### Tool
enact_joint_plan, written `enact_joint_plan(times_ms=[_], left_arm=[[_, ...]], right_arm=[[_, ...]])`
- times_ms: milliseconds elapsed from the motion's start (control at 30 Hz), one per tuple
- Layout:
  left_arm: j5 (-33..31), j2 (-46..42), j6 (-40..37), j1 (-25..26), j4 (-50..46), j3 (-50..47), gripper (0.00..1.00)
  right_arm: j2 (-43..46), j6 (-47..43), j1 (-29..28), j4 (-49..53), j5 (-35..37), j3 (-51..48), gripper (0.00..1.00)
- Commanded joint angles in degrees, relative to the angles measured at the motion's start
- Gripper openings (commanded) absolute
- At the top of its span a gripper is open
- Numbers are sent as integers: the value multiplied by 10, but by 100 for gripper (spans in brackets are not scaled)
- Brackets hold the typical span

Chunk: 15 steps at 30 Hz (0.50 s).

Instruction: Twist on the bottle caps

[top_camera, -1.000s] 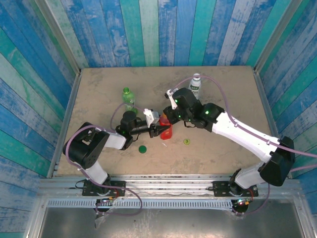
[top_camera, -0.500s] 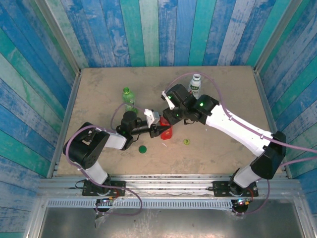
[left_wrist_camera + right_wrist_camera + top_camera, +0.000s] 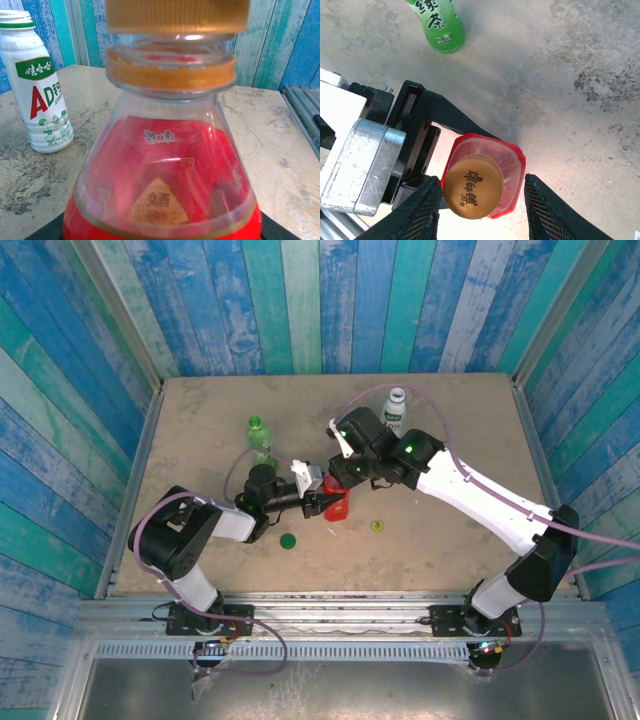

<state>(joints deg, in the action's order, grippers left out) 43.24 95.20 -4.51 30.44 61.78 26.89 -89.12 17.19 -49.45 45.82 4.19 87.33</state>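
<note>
The red bottle (image 3: 337, 505) stands upright mid-table, with my left gripper (image 3: 325, 502) shut on its lower body; its dark fingertips (image 3: 47, 234) flank the bottle (image 3: 165, 175). The orange cap (image 3: 472, 186) sits on the neck, and a strip of clear thread shows between the cap (image 3: 177, 15) and the orange collar ring. My right gripper (image 3: 482, 207) hangs over the cap, open: the left finger (image 3: 420, 210) is close beside the cap and the right finger (image 3: 547, 205) stands well clear. A dark green cap (image 3: 288, 540) and a yellow-green cap (image 3: 377, 526) lie loose on the table.
The clear green bottle (image 3: 259, 438) stands behind and left of the red one, its base (image 3: 442, 30) near the left gripper's body. The white labelled bottle (image 3: 395, 410) stands at the back right, uncapped (image 3: 37, 80). Blue plank walls close in the table (image 3: 200, 420).
The right arm's wrist swung round above the red bottle and its jaws came apart off the orange cap. The left gripper and the bottle stayed put.
</note>
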Motion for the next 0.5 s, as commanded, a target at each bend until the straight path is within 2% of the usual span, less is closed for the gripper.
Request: enact_joint_plan(times_ms=[0,133,467], left_arm=[[-6,25,-16,3,-59,-13,52],[-5,24,-17,4,-60,-13,53],[-2,24,-19,4,-64,-11,53]], right_arm=[[-8,12,5,1,-18,12,44],[-16,11,6,1,-30,12,43],[-17,-12,8,0,-35,12,31]])
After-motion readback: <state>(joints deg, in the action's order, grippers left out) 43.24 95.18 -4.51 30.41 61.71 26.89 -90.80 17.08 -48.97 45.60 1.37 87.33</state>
